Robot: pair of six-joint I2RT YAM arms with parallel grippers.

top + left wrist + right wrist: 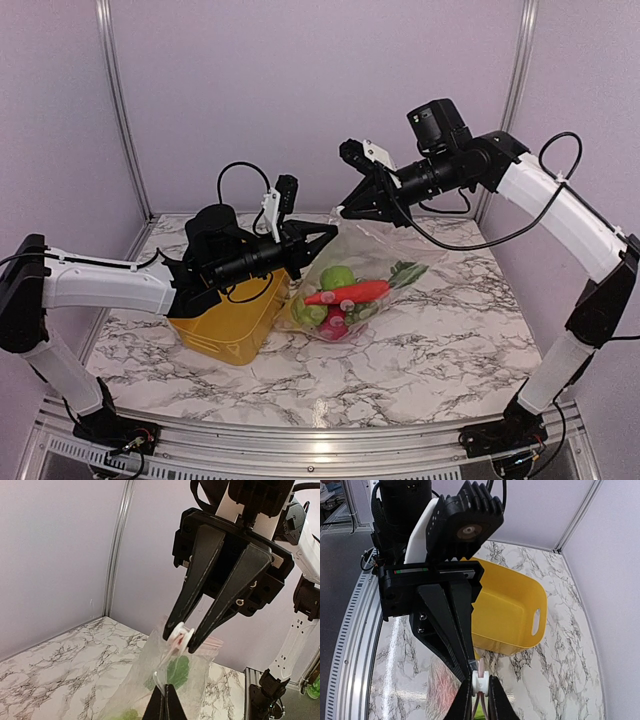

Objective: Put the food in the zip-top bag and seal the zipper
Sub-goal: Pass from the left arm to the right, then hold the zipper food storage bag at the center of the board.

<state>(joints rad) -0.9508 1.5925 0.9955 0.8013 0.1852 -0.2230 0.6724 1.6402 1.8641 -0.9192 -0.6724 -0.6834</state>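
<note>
Two grippers meet at the mouth of the bag point(388, 250), which we see held upright, its bottom resting on the table point(450, 335) just beside the bin point(225, 322). Our left gripper point(327, 232) is pressed together on the bag's top edge. Our right gripper point(180, 641) pinches the white slider point(481, 682) on the zipper point(212, 641), close to the left fingertips. Food point(345, 293), red and green pieces, sits inside the bag, low down.

Top external: high behind arm bases point(500, 440), looking down over counter point(450, 340). Wrist cams: close, facing each other; all share zip-top bag point(345, 250) mouth.
</note>
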